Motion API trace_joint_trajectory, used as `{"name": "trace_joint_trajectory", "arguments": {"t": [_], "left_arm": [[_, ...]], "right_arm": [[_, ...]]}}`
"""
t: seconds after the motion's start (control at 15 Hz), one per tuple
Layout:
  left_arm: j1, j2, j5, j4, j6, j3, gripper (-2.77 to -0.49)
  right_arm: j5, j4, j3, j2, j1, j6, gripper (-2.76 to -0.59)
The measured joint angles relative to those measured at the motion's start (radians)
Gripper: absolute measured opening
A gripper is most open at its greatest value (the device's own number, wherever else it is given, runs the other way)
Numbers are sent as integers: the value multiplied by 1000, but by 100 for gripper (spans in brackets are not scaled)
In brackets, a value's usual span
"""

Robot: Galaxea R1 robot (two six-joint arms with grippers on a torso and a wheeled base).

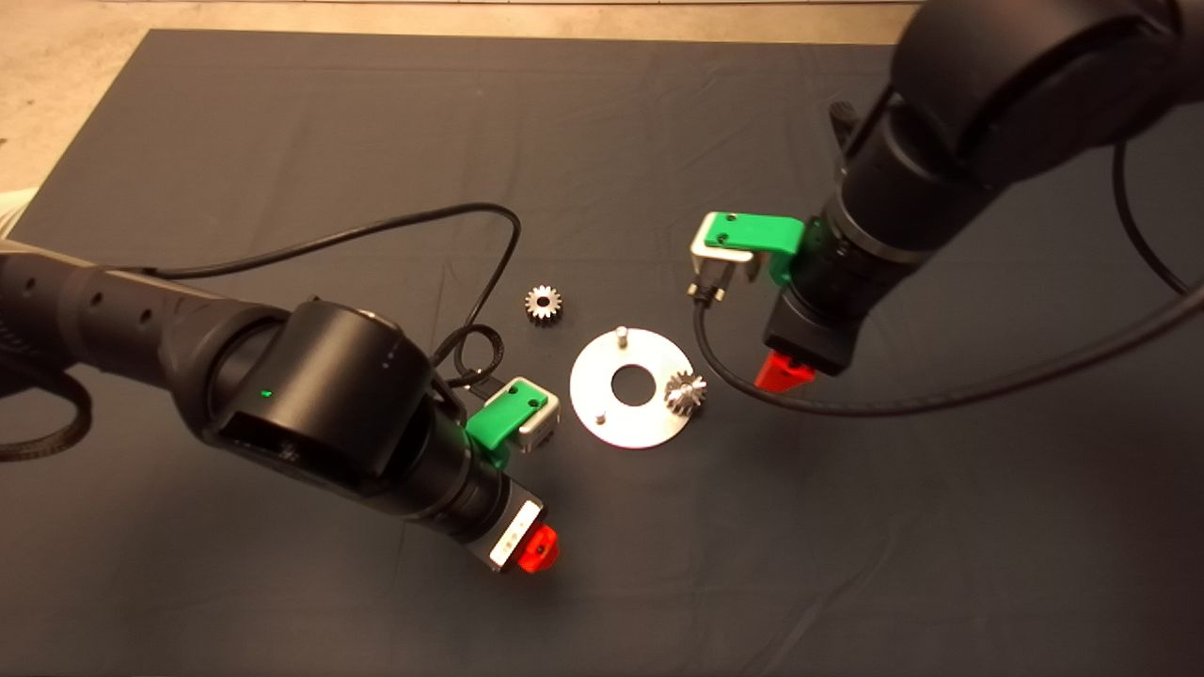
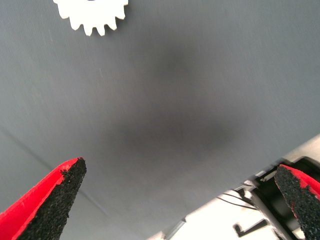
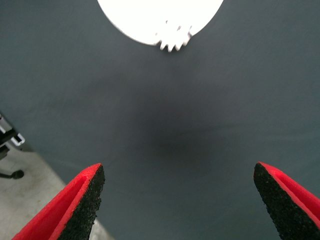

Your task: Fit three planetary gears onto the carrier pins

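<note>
The shiny round disc (image 1: 616,431) lies mid-mat with two bare carrier pins, one at the far side (image 1: 621,332) and one at the near left (image 1: 600,415). One planetary gear (image 1: 686,391) sits at the disc's right rim, looking tilted, and hides whatever is under it. A second gear (image 1: 543,304) lies flat on the mat to the disc's far left. My right gripper (image 1: 785,373) hovers just right of the disc, open and empty; its wrist view (image 3: 177,167) shows the disc (image 3: 135,20) and gear teeth (image 3: 175,44). My left gripper (image 1: 536,550) is open and empty, near-left of the disc.
The left wrist view (image 2: 180,167) shows one gear (image 2: 91,17) on the mat; I cannot tell which gear it is. It also shows the mat's edge with floor and a stand (image 2: 250,200) beyond. Black cables (image 1: 489,282) loop over the mat by both wrists.
</note>
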Motion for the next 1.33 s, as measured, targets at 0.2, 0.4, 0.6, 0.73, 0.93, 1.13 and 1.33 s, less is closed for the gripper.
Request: {"name": "trace_joint_trajectory", "arguments": {"t": [0.2, 0.4, 0.6, 0.73, 0.93, 1.13, 1.33], "left_arm": [[0, 27, -1, 1, 99, -89, -51], [-3, 44, 1, 0, 146, -134, -51], [-25, 76, -1, 1, 182, -147, -51], [-45, 79, 0, 1, 196, -147, -51], [-80, 85, 0, 1, 204, -147, -51], [-94, 90, 0, 1, 209, -133, -51], [-113, 84, 0, 1, 213, -111, -51]], "right_arm": [[4, 24, 92, -31, 6, 61, -115], [3, 24, 90, -67, 11, 76, -115], [1, 24, 92, -80, 12, 81, -115], [2, 24, 92, -84, 11, 87, -115], [3, 24, 102, -86, 7, 99, -115], [2, 25, 127, -88, -62, 162, -115], [3, 25, 145, -88, -107, 181, -115]]}}
